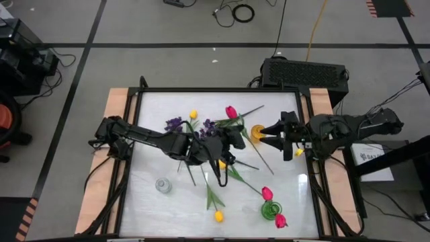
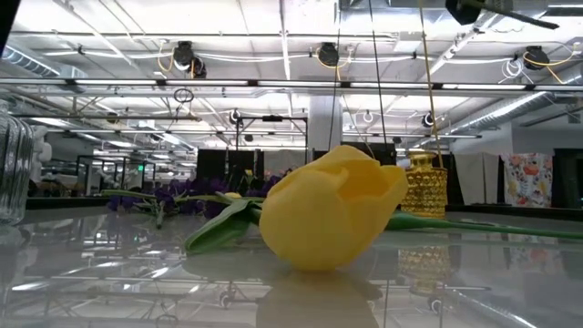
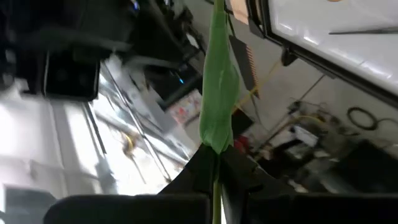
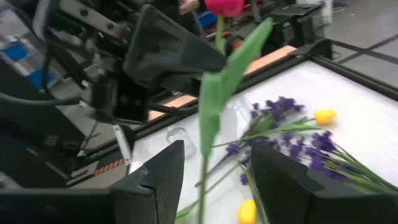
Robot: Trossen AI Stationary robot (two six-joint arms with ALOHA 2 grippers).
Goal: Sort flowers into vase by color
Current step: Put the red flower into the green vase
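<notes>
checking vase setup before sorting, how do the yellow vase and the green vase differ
The yellow vase stands at the table's far side, right in front of the right gripper; the green vase sits near the front edge, away from both grippers. Two pink tulips lie touching the green vase, while only thin green stems reach the yellow one. Both look round from above and stand on the table's right half.
</notes>
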